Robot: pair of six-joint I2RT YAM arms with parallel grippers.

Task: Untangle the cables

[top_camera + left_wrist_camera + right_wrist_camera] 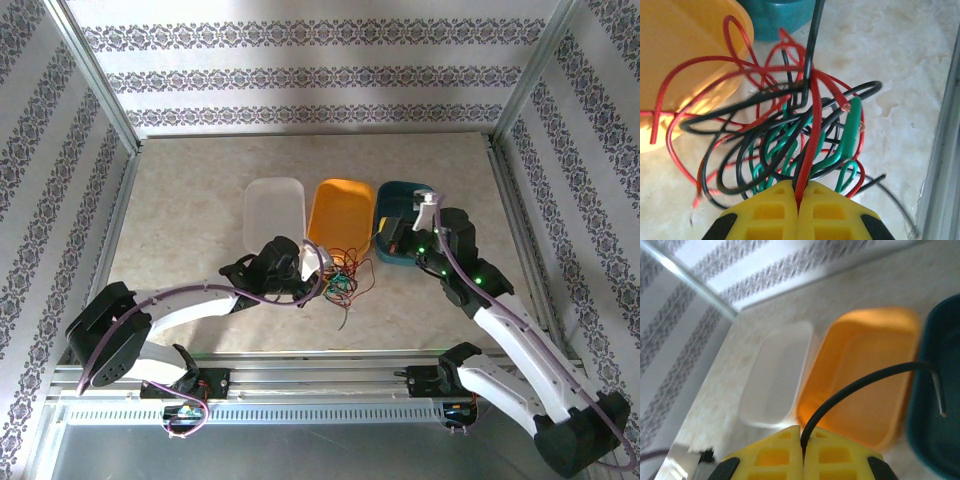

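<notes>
You are working over the surface (200, 180), where the white tray (273, 190), orange tray (345, 200) and teal tray (398, 190) are sitting side by side. The cables (345, 282) are lying bunched just near of the orange tray. Your left tool (799, 195) is clenching a red cable (812, 125) at the knot. Your right tool (802, 437) is clenching a black cable (860, 382) beside the teal tray. You are, I judge, at the pulling-apart step. Next you are needing to draw the tools apart slowly, watching for the green loops (847, 130) snagging.
</notes>
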